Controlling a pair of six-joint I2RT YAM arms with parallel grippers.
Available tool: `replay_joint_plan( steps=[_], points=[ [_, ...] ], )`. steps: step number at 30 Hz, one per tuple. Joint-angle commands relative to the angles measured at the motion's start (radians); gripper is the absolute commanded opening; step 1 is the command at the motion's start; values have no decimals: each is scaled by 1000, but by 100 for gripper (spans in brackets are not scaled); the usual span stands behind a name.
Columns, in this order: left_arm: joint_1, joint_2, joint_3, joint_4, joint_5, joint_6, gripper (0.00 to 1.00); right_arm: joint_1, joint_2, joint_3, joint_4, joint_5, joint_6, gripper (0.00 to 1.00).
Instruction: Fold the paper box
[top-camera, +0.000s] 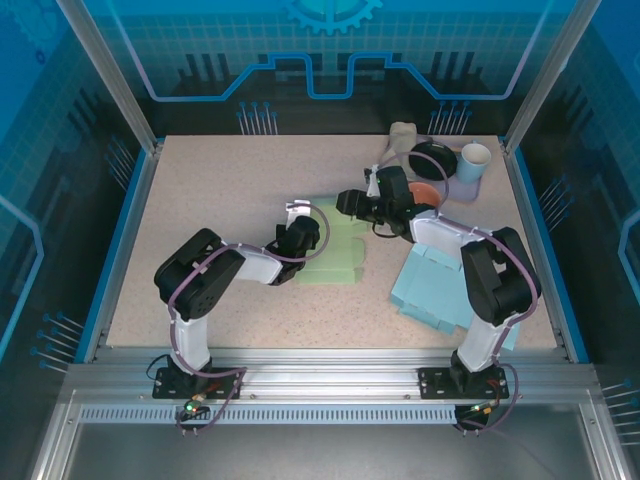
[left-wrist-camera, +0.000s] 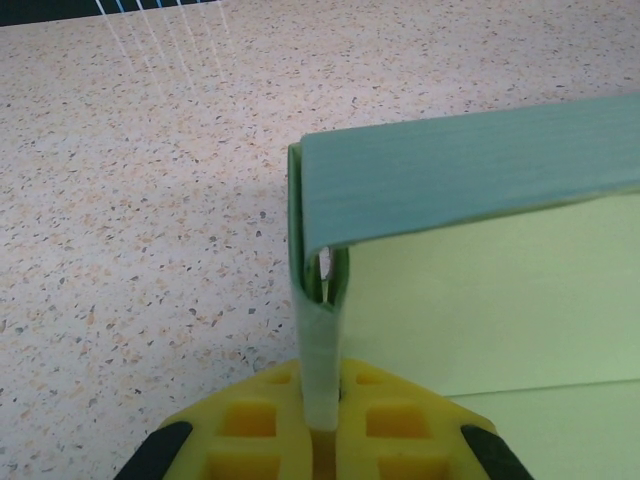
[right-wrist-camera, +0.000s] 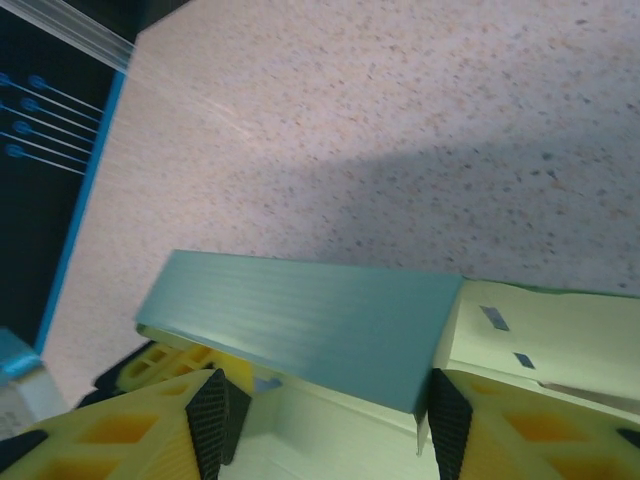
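Note:
The paper box (top-camera: 340, 252) is a light green cardboard sheet lying partly folded at the table's middle. My left gripper (top-camera: 305, 232) is at its left edge. In the left wrist view, that gripper (left-wrist-camera: 325, 415) is shut on a narrow upright folded strip of the box (left-wrist-camera: 318, 340). A long green flap (left-wrist-camera: 470, 185) stands raised across the strip's top. My right gripper (top-camera: 352, 203) is at the box's far edge. In the right wrist view its jaws (right-wrist-camera: 325, 410) stand apart, with the raised flap (right-wrist-camera: 300, 325) lying across in front of the black pads (right-wrist-camera: 212, 412).
A light blue flat box sheet (top-camera: 432, 290) lies at the right under the right arm. At the back right stand a white cup (top-camera: 474, 160), a black round thing (top-camera: 433, 160), an orange dish (top-camera: 425, 192) and a beige object (top-camera: 403, 135). Bare speckled table (top-camera: 220, 190) lies at the left.

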Motion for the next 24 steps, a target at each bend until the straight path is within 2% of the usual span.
replay_joint_plan(
  steps=[1, 10, 16, 24],
  points=[
    [-8, 25, -2, -17, -3, 31, 8, -10, 20, 8, 123, -119, 55, 57],
    [-8, 31, 21, -55, -29, 14, 8, -20, 8, -54, 145, -64, 51, 56],
    [-8, 33, 29, -68, -37, 7, 8, -32, -27, -143, 78, 92, -13, 55],
    [-8, 42, 40, -77, -36, 12, 8, -32, 29, -162, 86, 166, -72, 55]
  ],
)
